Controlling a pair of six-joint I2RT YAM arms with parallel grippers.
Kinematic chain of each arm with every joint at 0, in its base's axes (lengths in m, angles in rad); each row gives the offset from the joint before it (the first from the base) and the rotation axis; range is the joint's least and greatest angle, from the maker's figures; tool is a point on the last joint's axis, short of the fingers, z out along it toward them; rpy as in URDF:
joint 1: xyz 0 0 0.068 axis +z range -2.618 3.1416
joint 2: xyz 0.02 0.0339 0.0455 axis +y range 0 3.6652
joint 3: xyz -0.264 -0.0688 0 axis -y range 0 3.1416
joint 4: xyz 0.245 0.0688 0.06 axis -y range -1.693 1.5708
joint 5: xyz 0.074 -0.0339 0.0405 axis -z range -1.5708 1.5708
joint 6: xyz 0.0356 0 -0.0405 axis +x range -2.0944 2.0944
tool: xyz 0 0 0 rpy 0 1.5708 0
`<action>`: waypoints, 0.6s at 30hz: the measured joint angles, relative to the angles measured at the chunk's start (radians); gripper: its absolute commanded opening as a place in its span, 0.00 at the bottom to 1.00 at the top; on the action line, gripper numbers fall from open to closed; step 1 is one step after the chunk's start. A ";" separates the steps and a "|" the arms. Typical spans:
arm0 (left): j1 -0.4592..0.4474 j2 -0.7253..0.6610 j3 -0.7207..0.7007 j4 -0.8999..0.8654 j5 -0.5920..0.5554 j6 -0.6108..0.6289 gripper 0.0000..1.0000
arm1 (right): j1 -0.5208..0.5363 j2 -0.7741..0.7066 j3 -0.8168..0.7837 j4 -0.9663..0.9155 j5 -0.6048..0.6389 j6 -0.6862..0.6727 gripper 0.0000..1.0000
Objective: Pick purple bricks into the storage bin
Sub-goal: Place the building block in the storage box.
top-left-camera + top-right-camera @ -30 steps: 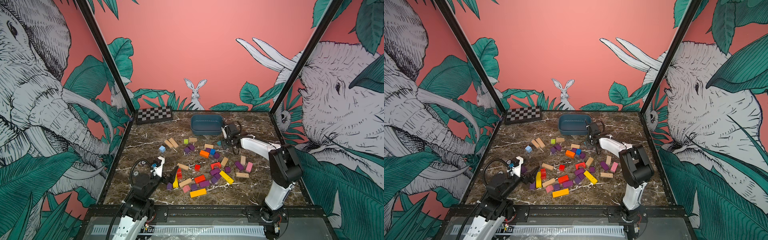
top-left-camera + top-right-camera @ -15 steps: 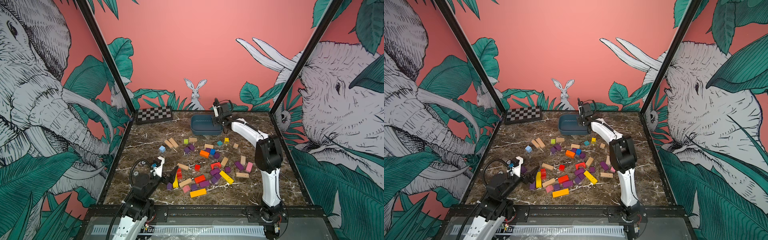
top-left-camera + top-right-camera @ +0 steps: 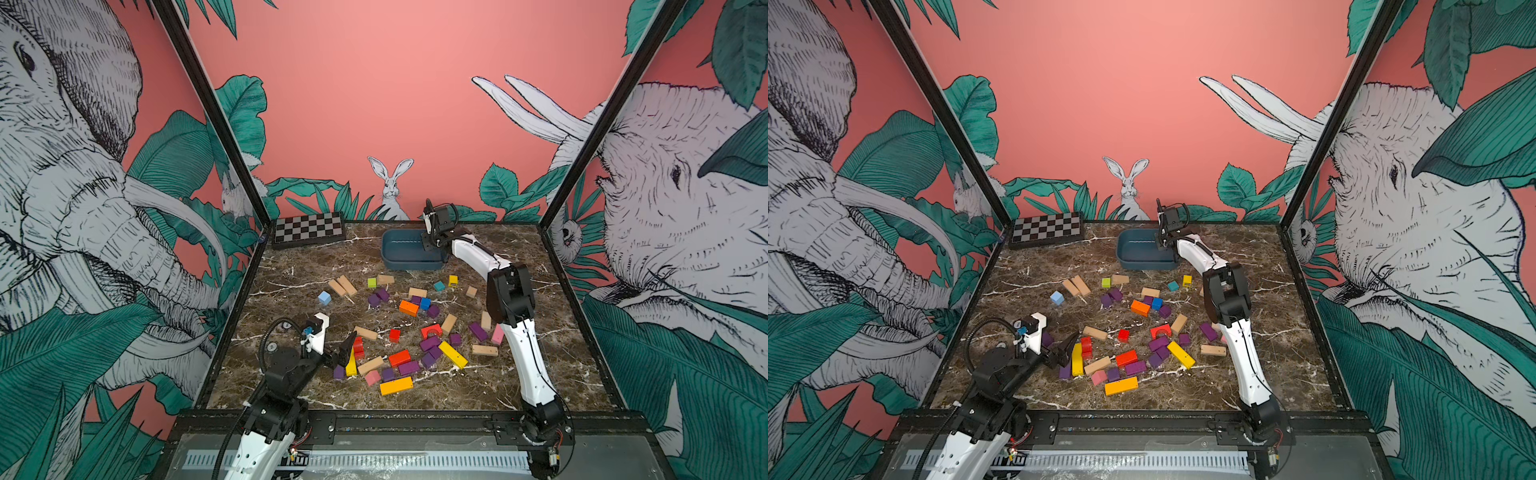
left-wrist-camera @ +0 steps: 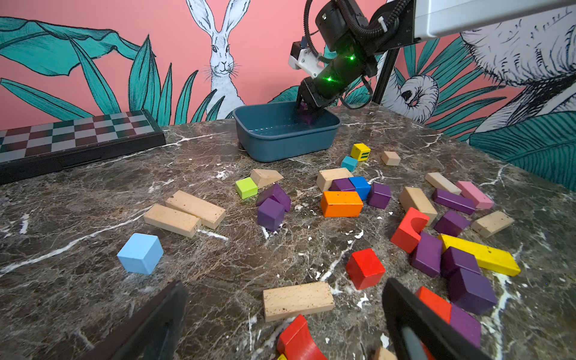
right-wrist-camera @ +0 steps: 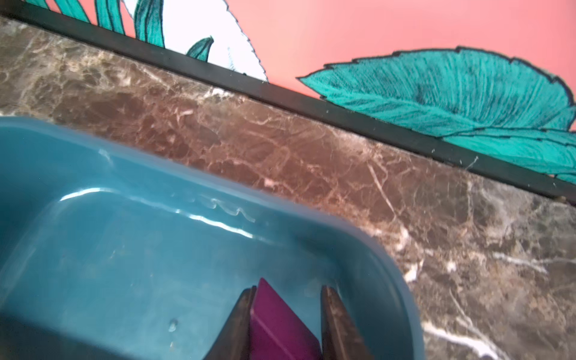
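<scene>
Purple bricks (image 3: 1136, 368): I get fourteen, though a couple are half hidden, so I might be off by one. Plain wooden blocks (image 3: 417, 292): ten. Red blocks (image 3: 394, 334): four. Yellow blocks (image 3: 453, 354): three, two long ones and a cube. Orange blocks (image 3: 408, 307): two. Pink blocks (image 3: 497, 334): two. Then the singles: one dark blue cube (image 3: 424, 303), one light blue cube (image 3: 324, 297), one teal cube (image 3: 439, 286), one lime green cube (image 3: 372, 282). So thirty-nine blocks by my tally. Also one storage bin (image 3: 411, 264) and one checkerboard box (image 3: 308, 228).
</scene>
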 measured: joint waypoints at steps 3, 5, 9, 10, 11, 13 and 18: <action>0.000 0.000 0.000 0.000 0.000 0.000 0.99 | -0.005 0.034 0.047 -0.012 0.000 -0.008 0.17; 0.000 0.000 0.000 0.000 0.000 0.000 0.99 | -0.006 0.043 0.058 -0.022 0.000 -0.014 0.18; 0.000 0.000 0.000 0.000 0.000 0.000 0.99 | -0.006 0.065 0.088 -0.034 0.003 -0.019 0.18; 0.000 0.000 0.000 0.000 0.000 0.000 0.99 | -0.006 0.075 0.103 -0.038 0.005 -0.019 0.19; 0.000 0.000 0.000 0.000 0.000 0.000 0.99 | -0.006 0.083 0.114 -0.040 0.006 -0.020 0.22; 0.000 0.000 0.000 0.000 0.000 0.000 0.99 | -0.006 0.093 0.128 -0.048 0.011 -0.023 0.24; 0.000 0.000 0.000 0.000 0.000 0.000 0.99 | -0.006 0.101 0.142 -0.075 0.018 -0.027 0.34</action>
